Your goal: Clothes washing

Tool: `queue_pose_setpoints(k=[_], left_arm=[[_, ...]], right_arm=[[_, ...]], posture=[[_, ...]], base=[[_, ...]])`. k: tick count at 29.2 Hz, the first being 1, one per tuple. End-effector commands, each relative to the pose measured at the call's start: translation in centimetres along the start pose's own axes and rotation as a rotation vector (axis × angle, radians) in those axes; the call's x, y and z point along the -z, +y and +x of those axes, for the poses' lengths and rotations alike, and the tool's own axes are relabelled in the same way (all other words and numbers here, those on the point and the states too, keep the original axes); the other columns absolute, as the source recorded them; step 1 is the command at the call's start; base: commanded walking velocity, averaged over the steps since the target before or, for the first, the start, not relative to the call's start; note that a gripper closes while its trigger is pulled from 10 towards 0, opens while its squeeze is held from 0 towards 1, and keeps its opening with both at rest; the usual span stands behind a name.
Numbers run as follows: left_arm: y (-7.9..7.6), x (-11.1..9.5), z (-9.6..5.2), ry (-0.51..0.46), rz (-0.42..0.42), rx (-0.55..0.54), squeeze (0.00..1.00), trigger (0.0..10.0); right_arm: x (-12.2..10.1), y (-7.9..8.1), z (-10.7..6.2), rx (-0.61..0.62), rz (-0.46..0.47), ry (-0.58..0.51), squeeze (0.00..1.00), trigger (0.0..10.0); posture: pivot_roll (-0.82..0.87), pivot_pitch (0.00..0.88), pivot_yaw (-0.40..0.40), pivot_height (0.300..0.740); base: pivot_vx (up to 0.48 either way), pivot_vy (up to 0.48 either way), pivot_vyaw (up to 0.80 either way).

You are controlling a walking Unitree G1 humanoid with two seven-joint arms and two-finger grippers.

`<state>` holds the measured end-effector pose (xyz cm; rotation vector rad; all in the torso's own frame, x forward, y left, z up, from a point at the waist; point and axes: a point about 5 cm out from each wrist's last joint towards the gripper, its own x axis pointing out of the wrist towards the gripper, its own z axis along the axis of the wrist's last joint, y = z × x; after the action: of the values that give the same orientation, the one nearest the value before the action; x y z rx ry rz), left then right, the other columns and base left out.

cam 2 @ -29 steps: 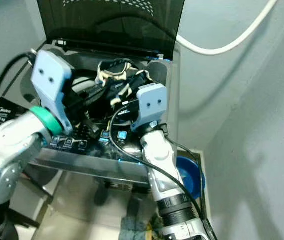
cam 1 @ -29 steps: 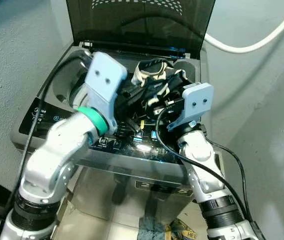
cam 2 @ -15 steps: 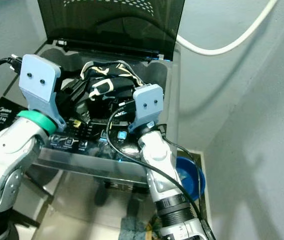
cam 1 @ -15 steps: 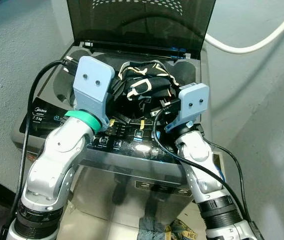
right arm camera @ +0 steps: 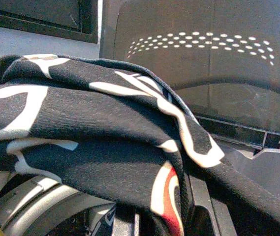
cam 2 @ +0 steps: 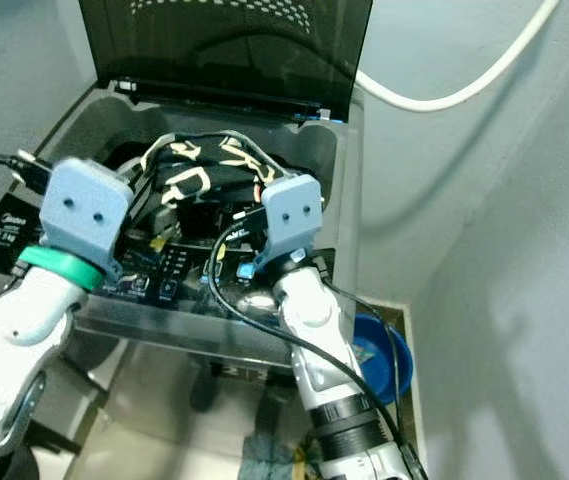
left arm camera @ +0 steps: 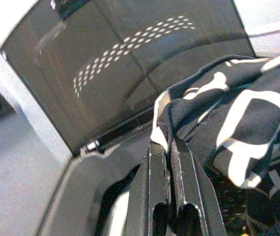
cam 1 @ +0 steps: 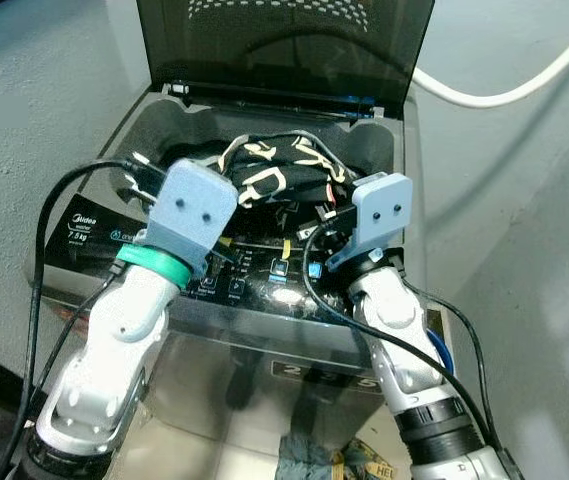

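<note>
A black garment with cream markings (cam 1: 284,175) hangs bunched over the open tub of a grey top-loading washing machine (cam 1: 389,150). Its dark lid (cam 1: 284,40) stands upright at the back. My left gripper (left arm camera: 170,142) is shut on one edge of the garment (left arm camera: 243,123), at the tub's left side. At the tub's right front is my right gripper (right arm camera: 162,216), with the cloth (right arm camera: 80,128) draped over its fingers and caught between them. The grey camera blocks on both wrists hide the fingertips in the eye views.
The lit control panel (cam 1: 264,280) runs along the machine's front edge under both wrists. A white hose (cam 1: 504,90) crosses the wall at the right. A blue basin (cam 2: 389,360) sits on the floor to the right, with a blue cloth (cam 1: 299,460) in front.
My left arm has come back toward the front of the machine. The garment, bunched high between the grippers a second ago, now lies lower and stretched wider across the tub opening.
</note>
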<state>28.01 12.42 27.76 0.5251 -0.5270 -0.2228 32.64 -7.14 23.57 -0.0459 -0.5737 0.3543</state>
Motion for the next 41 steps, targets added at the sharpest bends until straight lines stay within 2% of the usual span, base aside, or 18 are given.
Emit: queue_pose_setpoints(k=[1,4,6,7,8,11,15,16,17,20,21,23,25,29,31,35,36,41], left_arm=[[1.4,-0.5,0.5,0.001,0.010,0.019,0.00,10.0],[3.9,-1.3,1.4,0.037,-0.065,0.047,0.00,10.0],[4.3,-1.3,1.4,0.054,-0.097,0.041,0.00,10.0],[4.1,-0.6,0.9,0.085,-0.114,0.025,0.00,10.0],[3.2,0.8,-0.2,0.139,-0.130,-0.003,0.00,10.0],[1.9,2.0,-1.6,0.210,-0.153,-0.061,0.00,10.0],[1.7,2.1,-1.8,0.227,-0.175,-0.079,0.00,10.0],[1.4,2.1,-1.7,0.208,-0.144,-0.063,0.00,10.0],[1.1,2.9,-1.5,0.227,-0.166,-0.100,0.00,10.0],[1.0,3.4,-1.5,0.253,-0.199,-0.135,0.00,10.0],[0.7,3.4,-1.3,0.228,-0.137,-0.139,0.00,10.0],[0.7,3.4,-1.3,0.228,-0.137,-0.139,0.00,10.0],[0.7,3.3,-1.3,0.214,-0.123,-0.198,0.00,10.0],[0.5,3.0,-1.4,0.207,-0.115,-0.189,0.00,10.0],[1.0,2.9,-1.4,0.190,-0.095,-0.186,0.00,10.0],[1.3,2.8,-1.3,0.166,-0.080,-0.200,0.00,10.0],[1.4,2.8,-1.3,0.162,-0.050,-0.202,0.00,10.0],[1.4,2.8,-0.8,0.133,-0.024,-0.214,0.00,10.0]], right_arm=[[-0.2,-0.4,-0.3,0.013,-0.005,-0.008,0.00,10.0],[-0.1,-0.2,-0.4,-0.003,-0.018,0.004,0.00,10.0],[0.0,-0.1,-0.5,-0.008,-0.022,0.006,0.00,10.0],[0.1,-0.2,-0.7,-0.006,-0.024,0.016,0.00,10.0],[0.4,-0.6,-0.9,0.003,-0.027,0.040,0.00,10.0],[0.5,-1.0,-1.4,0.009,-0.030,0.067,0.00,10.0],[0.3,-1.0,-1.4,0.007,-0.024,0.066,0.00,10.0],[0.5,-1.0,-1.5,-0.017,-0.041,0.071,0.00,10.0],[0.8,-1.2,-1.7,-0.042,-0.069,0.078,0.00,10.0],[0.8,-1.3,-1.9,-0.044,-0.072,0.078,0.00,10.0],[1.0,-1.4,-2.0,-0.023,-0.067,0.082,0.00,10.0],[1.0,-1.4,-2.0,-0.023,-0.067,0.082,0.00,10.0],[1.1,-1.0,-2.1,0.004,-0.037,0.083,0.00,10.0],[1.3,-0.1,-1.9,-0.033,-0.018,0.082,0.00,10.0],[1.4,0.5,-1.4,-0.078,-0.009,0.073,0.00,10.0],[1.4,0.4,-1.2,-0.084,-0.008,0.068,0.00,10.0],[1.4,0.4,-1.0,-0.084,-0.012,0.065,0.00,10.0],[1.2,-0.7,-0.2,-0.063,-0.044,0.043,0.00,10.0]], posture=[[0.19,0.067,0.071,0.740],[0.18,0.064,0.061,0.740],[0.18,0.062,0.059,0.740],[0.17,0.066,0.048,0.740],[0.17,0.090,0.033,0.740],[0.16,0.073,0.006,0.740],[0.16,0.073,0.006,0.740],[0.16,0.049,-0.023,0.740],[0.17,0.035,-0.031,0.740],[0.18,0.023,-0.040,0.740],[0.18,0.022,-0.049,0.740],[0.18,0.022,-0.049,0.740],[0.20,0.016,-0.056,0.740],[0.20,0.016,-0.056,0.740],[0.25,0.009,-0.081,0.740],[0.27,0.006,-0.083,0.740],[0.27,0.004,-0.083,0.740],[0.27,0.000,-0.109,0.740]], base=[[0.000,0.000,0.00],[0.000,0.000,0.00],[0.000,0.000,0.00],[0.000,0.000,0.00],[0.000,0.000,0.00],[0.000,0.000,0.00],[0.000,0.000,0.00],[0.000,0.000,0.00],[0.000,0.000,0.00],[0.000,0.000,0.00],[0.000,0.000,0.00],[0.000,0.000,0.00],[0.000,0.000,0.00],[0.000,0.000,0.00],[0.000,0.000,0.00],[0.000,0.000,0.00],[0.000,0.000,0.00],[0.000,0.000,0.00]])
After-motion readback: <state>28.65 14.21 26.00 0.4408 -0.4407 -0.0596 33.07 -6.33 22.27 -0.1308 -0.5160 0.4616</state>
